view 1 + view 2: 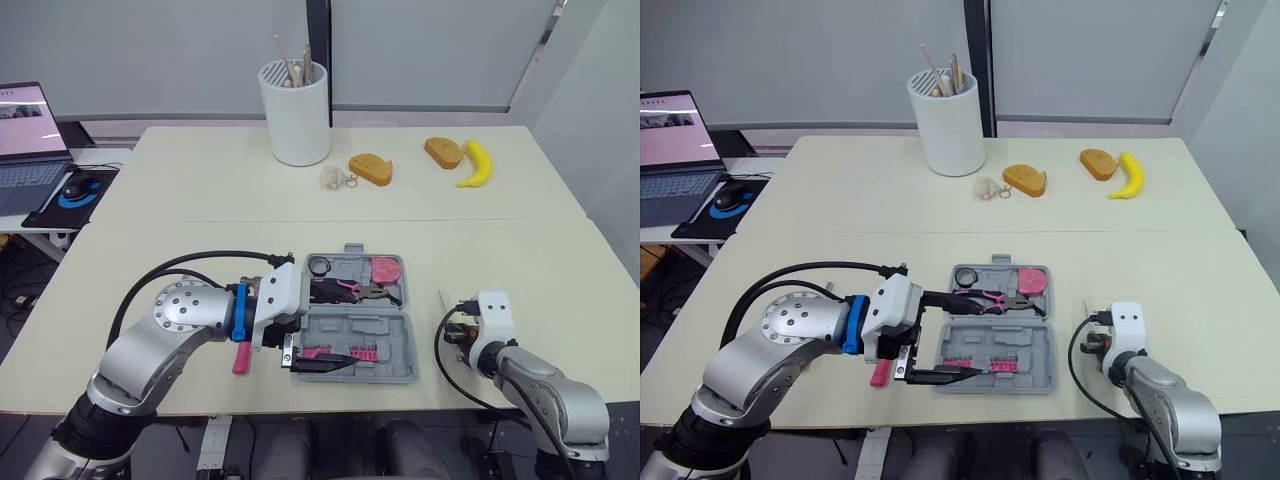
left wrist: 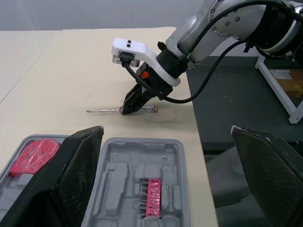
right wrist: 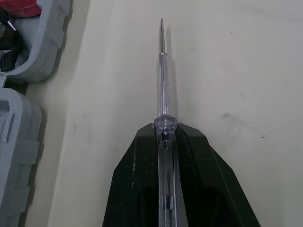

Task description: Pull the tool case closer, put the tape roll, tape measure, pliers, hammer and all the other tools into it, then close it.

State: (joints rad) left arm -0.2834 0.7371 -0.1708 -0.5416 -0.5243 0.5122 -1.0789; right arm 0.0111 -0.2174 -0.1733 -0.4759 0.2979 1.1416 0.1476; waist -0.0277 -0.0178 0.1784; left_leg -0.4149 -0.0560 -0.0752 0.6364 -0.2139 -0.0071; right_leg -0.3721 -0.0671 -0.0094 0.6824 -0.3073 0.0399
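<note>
The grey tool case [image 1: 392, 326] lies open near the table's front edge. Its far half holds a tape roll [image 1: 318, 266], a red tape measure [image 1: 386, 269] and pink-handled pliers [image 1: 350, 290]; the near half holds a pink bit holder [image 2: 152, 196]. My left gripper [image 1: 945, 335] is open at the case's left side, its fingers spread across the near half. A pink-handled tool [image 1: 241, 357] lies on the table just left of the case, partly hidden by that arm. Right of the case, my right gripper [image 3: 165, 135] is shut on the clear handle of a screwdriver [image 3: 162, 80] lying on the table.
At the back stand a white cup of sticks [image 1: 296, 110], two bread-shaped pieces [image 1: 370, 169] [image 1: 443, 152] and a banana [image 1: 476, 163]. A laptop [image 1: 25, 130] and mouse [image 1: 78, 186] sit on a side table to the left. The table's front edge runs nearer to me than both grippers.
</note>
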